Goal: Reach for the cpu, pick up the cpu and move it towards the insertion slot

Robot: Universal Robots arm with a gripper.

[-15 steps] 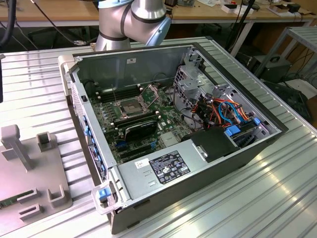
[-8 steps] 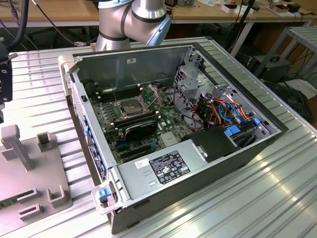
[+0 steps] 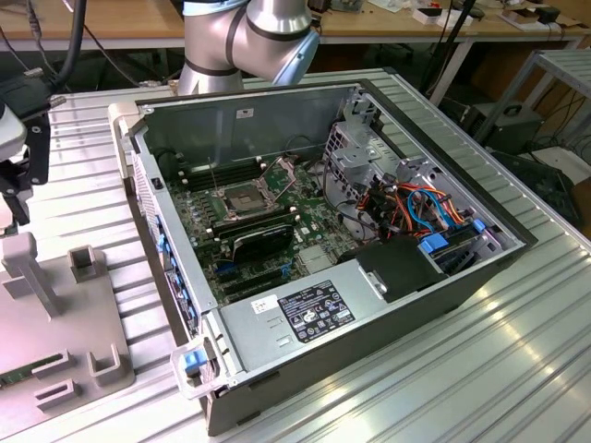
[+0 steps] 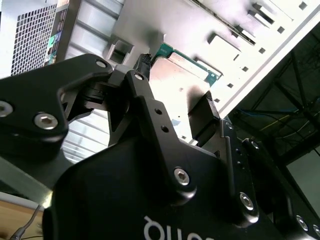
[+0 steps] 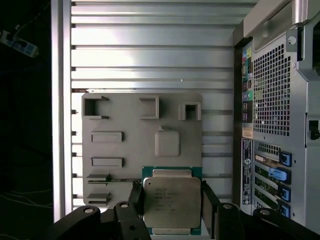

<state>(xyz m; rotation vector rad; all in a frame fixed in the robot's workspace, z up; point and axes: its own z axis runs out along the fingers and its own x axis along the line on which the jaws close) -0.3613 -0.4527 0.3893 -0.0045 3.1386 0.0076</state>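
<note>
On my exterior feed, the grey fixture tray (image 3: 55, 369) lay at the exterior view's left on the ribbed aluminium table (image 3: 480, 369), with open ribbed surface between it and the open computer case (image 3: 305, 268). Inside the case, the insertion slot (image 3: 242, 199) sat on the motherboard with its retaining plate tilted up, the black finned block (image 3: 261, 240) just beside it toward the camera. The robot arm (image 3: 245, 41) stood behind the case's far wall.

In the first wrist view, the fixture tray (image 5: 120, 145) lay below, and the cpu (image 5: 171, 203) sat between the two black fingers (image 5: 209, 204), its side edges touching them. The gripper (image 4: 175, 107) had its jaws narrowed onto the cpu (image 4: 172, 85) in the second wrist view, gripping it. The case's perforated rear panel (image 5: 272, 100) ran close alongside the tray.
</note>
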